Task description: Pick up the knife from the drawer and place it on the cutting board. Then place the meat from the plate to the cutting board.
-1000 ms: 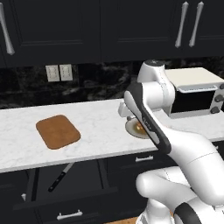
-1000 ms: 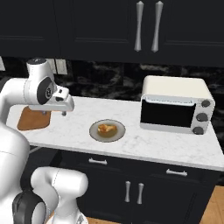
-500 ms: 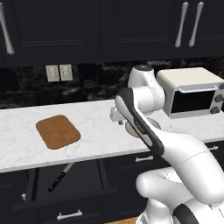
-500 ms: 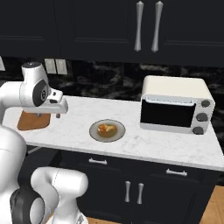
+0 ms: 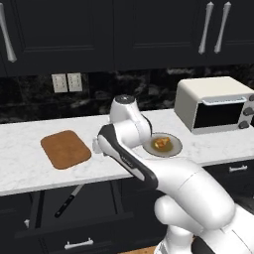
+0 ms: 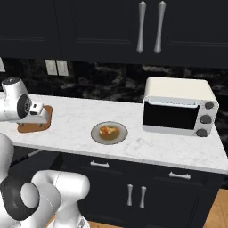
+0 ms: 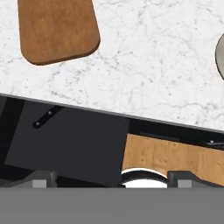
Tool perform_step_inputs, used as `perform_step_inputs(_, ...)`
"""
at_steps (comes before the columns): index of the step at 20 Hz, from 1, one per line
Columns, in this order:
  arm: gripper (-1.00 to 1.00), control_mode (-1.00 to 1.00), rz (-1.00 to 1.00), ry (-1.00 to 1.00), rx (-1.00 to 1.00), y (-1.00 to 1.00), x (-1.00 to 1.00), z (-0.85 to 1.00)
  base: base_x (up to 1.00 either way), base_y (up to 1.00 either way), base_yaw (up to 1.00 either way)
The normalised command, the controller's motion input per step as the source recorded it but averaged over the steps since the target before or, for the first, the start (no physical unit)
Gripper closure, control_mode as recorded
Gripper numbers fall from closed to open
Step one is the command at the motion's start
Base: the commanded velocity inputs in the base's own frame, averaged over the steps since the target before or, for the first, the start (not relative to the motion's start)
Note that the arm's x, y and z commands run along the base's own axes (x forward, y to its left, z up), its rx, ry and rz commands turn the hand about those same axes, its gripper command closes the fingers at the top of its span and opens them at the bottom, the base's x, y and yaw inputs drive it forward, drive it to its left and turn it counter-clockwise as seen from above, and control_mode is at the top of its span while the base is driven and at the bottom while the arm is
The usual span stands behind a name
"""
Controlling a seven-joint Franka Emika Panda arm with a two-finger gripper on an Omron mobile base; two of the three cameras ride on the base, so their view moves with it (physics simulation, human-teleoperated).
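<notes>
Knife (image 5: 68,201) lies flat in open drawer (image 5: 89,198) below counter edge, under cutting board (image 5: 65,148); slim, stiff, light, blade likely slick; you want black handle, not blade, pinch across its width; low profile, so come down close to drawer floor; gripper (image 7: 109,179) fingers fully apart, empty, above counter front.

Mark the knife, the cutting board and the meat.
knife (image 5: 68,201), left base view, middle of its length.
cutting board (image 5: 65,149), left base view, centre of its top face.
meat (image 6: 108,131), right base view, middle of the chunk.
</notes>
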Motion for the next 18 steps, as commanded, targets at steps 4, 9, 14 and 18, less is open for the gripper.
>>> perform_step_inputs(4, -1.0, -1.0, 0.0, 0.0, 0.0, 1.0, 0.0, -0.25, 0.0, 0.0, 0.0)
perform_step_inputs(9, -1.0, -1.0, 0.0, 0.0, 0.03, 0.97, 0.0, -0.18, 0.0, 0.0, 0.0)
perform_step_inputs(14, -1.0, -1.0, 0.0, 0.0, 0.16, 0.59, 0.0, -0.15, 0.0, 0.0, 0.0)
perform_step_inputs(18, -1.0, -1.0, 0.0, 0.14, 0.04, 0.04, 0.0, -0.03, 0.0, 0.0, 0.0)
